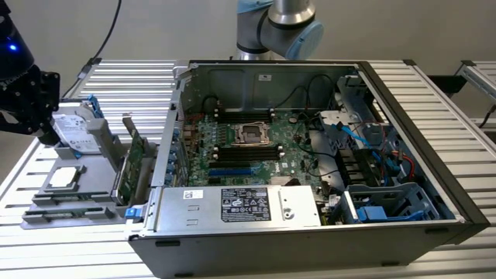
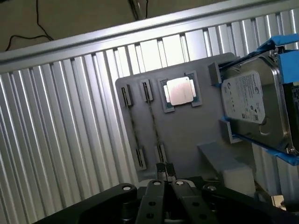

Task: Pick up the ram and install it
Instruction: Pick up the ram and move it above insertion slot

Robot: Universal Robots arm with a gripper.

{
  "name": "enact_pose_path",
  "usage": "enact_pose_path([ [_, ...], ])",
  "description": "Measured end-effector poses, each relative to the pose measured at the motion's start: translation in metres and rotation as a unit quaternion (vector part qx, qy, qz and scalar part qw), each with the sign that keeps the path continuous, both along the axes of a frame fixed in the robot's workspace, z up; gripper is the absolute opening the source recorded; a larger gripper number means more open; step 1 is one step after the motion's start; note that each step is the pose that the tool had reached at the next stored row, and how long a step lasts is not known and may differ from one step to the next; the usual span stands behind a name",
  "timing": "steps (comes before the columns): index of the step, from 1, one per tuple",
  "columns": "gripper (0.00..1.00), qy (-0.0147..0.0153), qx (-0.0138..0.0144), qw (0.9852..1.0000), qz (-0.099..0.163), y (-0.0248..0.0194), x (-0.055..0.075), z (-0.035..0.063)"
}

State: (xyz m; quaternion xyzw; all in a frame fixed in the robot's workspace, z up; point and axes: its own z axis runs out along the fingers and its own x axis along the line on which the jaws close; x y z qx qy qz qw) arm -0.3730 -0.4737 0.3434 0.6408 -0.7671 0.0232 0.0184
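Two ram sticks stand on edge in the slotted holders of a grey tray (image 2: 187, 135). From above they look like thin dark lines: one ram (image 2: 155, 125) and a second ram (image 2: 134, 129) beside it. My gripper (image 2: 164, 171) hovers above the tray near one end of the first stick, fingers shut with nothing between them. In the exterior view my gripper (image 1: 46, 135) hangs high over the tray (image 1: 85, 192) at that view's left, beside the open computer case (image 1: 310, 244). The motherboard's black memory slots (image 1: 246, 153) lie above and below the processor socket.
On the tray are a silver hard drive with blue rails (image 2: 254, 105), a processor chip (image 2: 180, 91) and an upright green expansion card (image 1: 133, 165). The case holds a power supply (image 1: 240, 204), blue cables (image 1: 349, 131) and a drive cage (image 1: 391, 203). Everything sits on a ribbed aluminium table (image 2: 56, 140).
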Motion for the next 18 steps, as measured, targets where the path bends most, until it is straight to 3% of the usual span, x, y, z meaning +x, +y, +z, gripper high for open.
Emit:
enact_pose_path([
  [4,0.11,0.0016,0.0,0.9994,0.036,0.0,0.0,-0.0008],
  [7,0.11,0.0028,0.0,0.998,0.063,0.0,0.0,-0.0015],
  [14,0.11,0.0049,-0.0002,0.9923,0.124,0.0001,-0.0004,-0.0031],
  [17,0.12,0.0049,-0.0004,0.9921,0.125,0.0,-0.0003,-0.0031],
  [18,0.16,0.0049,-0.0004,0.9921,0.125,0.0,-0.0003,-0.0031],
])
